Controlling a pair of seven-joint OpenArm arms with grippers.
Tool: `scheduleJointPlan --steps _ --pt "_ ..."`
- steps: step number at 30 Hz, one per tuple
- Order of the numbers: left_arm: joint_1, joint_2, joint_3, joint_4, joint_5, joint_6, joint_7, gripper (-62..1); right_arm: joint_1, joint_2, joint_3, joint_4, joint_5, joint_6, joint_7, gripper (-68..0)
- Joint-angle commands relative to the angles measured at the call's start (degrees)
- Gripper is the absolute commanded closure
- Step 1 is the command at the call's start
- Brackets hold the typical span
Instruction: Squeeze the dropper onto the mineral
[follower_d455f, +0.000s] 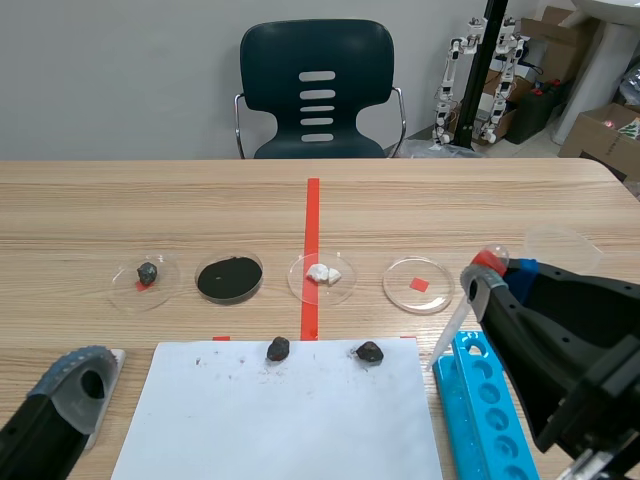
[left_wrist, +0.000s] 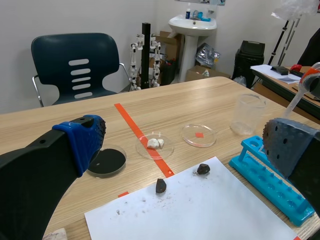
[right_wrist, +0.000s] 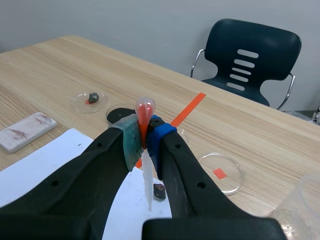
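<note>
Right gripper (right_wrist: 145, 141) pinches the dropper (right_wrist: 148, 185) below its bulb, tip not yet over the mineral (right_wrist: 159, 191) at the paper's (right_wrist: 30, 175) far edge, so squeezing now could miss.

Two dark mineral lumps (follower_d455f: 278, 348) lie at the far edge of the white paper sheet (follower_d455f: 280, 420) on the worktop (follower_d455f: 150, 210). Right of the sheet, the right tool (follower_d455f: 495, 272) clamps a slanted dropper (follower_d455f: 455, 320), its tip near a blue tube rack (follower_d455f: 485, 400). Four petri dishes (follower_d455f: 418, 285) line up beyond the sheet.
</note>
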Motion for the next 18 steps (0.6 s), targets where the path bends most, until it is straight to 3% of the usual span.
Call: scheduleJointPlan --steps 1,18 --pt "0.31 0.28 -0.04 1.07 -0.37 -0.15 -0.76 -62.3 0.63 -0.31 -0.09 0.11 0.48 -0.2 1.07 -0.9" --pt "0.31 0.28 -0.04 1.07 -0.37 -0.15 -0.76 -62.3 0.63 -0.31 -0.09 0.11 0.48 -0.2 1.95 -0.9"
